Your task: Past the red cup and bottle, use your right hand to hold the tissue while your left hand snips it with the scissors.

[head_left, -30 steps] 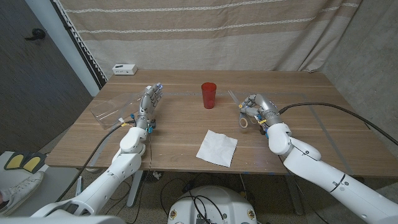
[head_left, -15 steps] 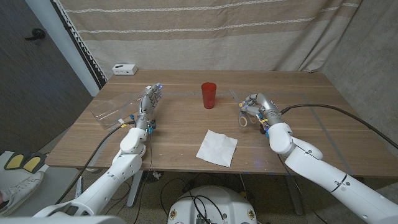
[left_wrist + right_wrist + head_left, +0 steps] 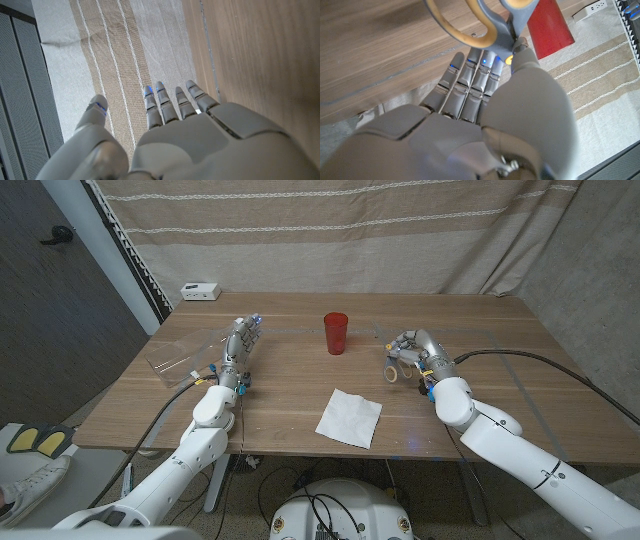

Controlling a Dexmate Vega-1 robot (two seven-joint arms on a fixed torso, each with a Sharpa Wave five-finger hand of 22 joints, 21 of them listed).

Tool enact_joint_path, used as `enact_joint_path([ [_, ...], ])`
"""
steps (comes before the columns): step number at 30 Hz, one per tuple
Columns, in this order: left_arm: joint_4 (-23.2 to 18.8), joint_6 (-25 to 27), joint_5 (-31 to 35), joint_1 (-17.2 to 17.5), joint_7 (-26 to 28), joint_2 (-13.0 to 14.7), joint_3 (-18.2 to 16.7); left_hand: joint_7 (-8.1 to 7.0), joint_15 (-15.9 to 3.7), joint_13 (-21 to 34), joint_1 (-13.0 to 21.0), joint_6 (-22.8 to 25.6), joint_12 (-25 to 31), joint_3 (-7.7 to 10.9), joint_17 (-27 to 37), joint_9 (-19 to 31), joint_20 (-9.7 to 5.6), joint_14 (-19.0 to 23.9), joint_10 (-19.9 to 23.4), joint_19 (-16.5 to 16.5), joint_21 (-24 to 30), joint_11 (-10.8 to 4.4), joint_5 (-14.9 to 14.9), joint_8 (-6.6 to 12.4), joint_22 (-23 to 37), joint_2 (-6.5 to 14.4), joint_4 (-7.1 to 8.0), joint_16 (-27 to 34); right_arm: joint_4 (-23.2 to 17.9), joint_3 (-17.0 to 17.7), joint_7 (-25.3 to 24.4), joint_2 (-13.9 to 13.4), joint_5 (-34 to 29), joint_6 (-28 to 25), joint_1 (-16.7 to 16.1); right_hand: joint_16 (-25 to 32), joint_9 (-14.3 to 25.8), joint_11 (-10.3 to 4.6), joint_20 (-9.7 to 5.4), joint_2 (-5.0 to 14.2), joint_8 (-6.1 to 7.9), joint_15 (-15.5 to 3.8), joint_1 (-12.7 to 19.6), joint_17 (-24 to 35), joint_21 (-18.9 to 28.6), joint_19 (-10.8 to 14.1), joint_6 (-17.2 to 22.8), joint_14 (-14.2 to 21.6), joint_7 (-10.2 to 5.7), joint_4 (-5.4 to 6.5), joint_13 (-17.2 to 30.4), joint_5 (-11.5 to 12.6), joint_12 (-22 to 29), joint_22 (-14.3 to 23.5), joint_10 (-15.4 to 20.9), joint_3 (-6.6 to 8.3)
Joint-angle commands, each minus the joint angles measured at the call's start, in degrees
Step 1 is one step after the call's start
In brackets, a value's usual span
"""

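Observation:
A white tissue point(image 3: 349, 417) lies spread on the table near the front edge, between my arms. The red cup point(image 3: 336, 333) stands upright beyond it, mid-table. A clear plastic tray point(image 3: 180, 352) lies at the far left. My right hand point(image 3: 412, 356) grips the scissors point(image 3: 393, 371), right of the cup; their yellow-lined grey handle loop point(image 3: 470, 22) sits at my fingertips, with the red cup point(image 3: 549, 25) behind it. My left hand point(image 3: 239, 348) stands beside the tray with fingers stretched out and holds nothing; in the left wrist view its fingers point(image 3: 170, 102) point toward the curtain.
A small white box point(image 3: 201, 291) sits at the table's back left corner. A striped curtain point(image 3: 330, 230) hangs behind the table. Bare wood point(image 3: 290, 380) lies between the two hands around the tissue.
My right hand has shifted very slightly with the scissors. The left hand, cup, tray and tissue have not moved.

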Motion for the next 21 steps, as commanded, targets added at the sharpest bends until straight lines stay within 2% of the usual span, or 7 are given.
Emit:
enact_joint_path([
  [1, 0.47, -0.35, -0.14, -0.48, -2.46, 0.39, 0.66, 0.43, -6.89, 0.15, 0.79, 1.02, 0.24, 0.08, 0.19, 0.24, -6.22, -0.15, 0.48, -0.27, 0.0, 0.06, 0.25, 0.38, 0.09, 0.01, -0.32, 0.16, 0.56, 2.26, 0.35, 1.18, 6.47, 1.56, -0.88, -0.46, -0.05, -4.2, -1.97, 7.12, 0.4, -7.1, 7.84, 0.15, 0.7, -0.29, 0.16, 0.64, -0.07, -0.03, 0.14, -0.34, 0.17, 0.14, 4.71, 0.58],
  [6, 0.95, -1.02, -0.32, -0.92, -5.09, 0.51, 1.4, 0.61, -6.87, 0.16, 0.68, 0.91, 0.27, -0.02, 0.2, 0.23, -6.17, -0.07, 0.65, -0.3, -0.01, 0.17, 0.24, 0.25, 0.09, -0.13, -0.29, 0.21, 0.69, 2.26, -0.01, 1.06, 7.54, 1.74, -0.79, -0.55, -0.08, -4.15, -1.9, 7.09, 0.47, -7.1, 7.85, 0.19, 0.84, -0.42, 0.15, 0.66, 0.12, -0.01, 0.13, -0.43, 0.13, 0.12, 4.79, 0.62],
  [13, 1.06, -1.29, -0.38, -1.22, -6.41, 0.73, 1.71, 0.63, -6.85, 0.16, 0.53, 1.07, 0.33, -0.16, 0.21, 0.22, -6.09, 0.06, 0.95, -0.3, 0.01, 0.22, 0.25, 0.18, 0.08, -0.32, -0.25, 0.27, 0.9, 1.56, -0.64, 0.72, 7.51, 2.14, -0.22, -0.67, -0.17, -4.13, -1.88, 7.11, 0.59, -7.09, 7.88, 0.25, 1.08, -0.57, 0.2, 0.73, 0.04, 0.01, 0.11, -0.54, 0.06, 0.09, 4.89, 0.71],
  [17, 1.3, -1.11, -0.9, -1.43, -7.49, 0.83, 1.83, 0.29, -7.27, 0.16, 0.48, 1.69, 0.6, -0.24, 0.21, 0.21, -6.04, 0.29, 1.84, -0.2, 0.05, -0.26, 0.28, 0.28, 0.08, -0.42, -0.24, 0.35, 1.02, 1.31, -0.7, 0.55, 7.56, 2.1, 0.08, -0.8, -0.19, -4.26, -1.87, 7.08, 0.66, -7.09, 7.89, 0.24, 1.22, -0.63, 0.2, 0.68, 0.01, 0.02, 0.06, -0.6, 0.03, 0.08, 5.03, 0.73],
  [21, 1.53, -1.39, -1.09, -1.58, -8.22, 0.75, 1.93, 0.25, -7.07, 0.16, 0.46, 1.92, 0.57, -0.29, 0.2, 0.21, -6.03, 0.54, 1.91, -0.15, 0.08, 0.05, 0.3, 0.27, 0.07, -0.47, -0.23, 0.43, 1.3, 1.72, -0.63, 0.85, 8.78, 2.56, 0.11, -0.85, -0.29, -4.17, -1.86, 7.06, 0.76, -7.09, 7.87, 0.3, 1.42, -0.72, 0.31, 0.77, -0.17, 0.05, 0.04, -0.67, -0.05, 0.05, 5.06, 0.75],
])
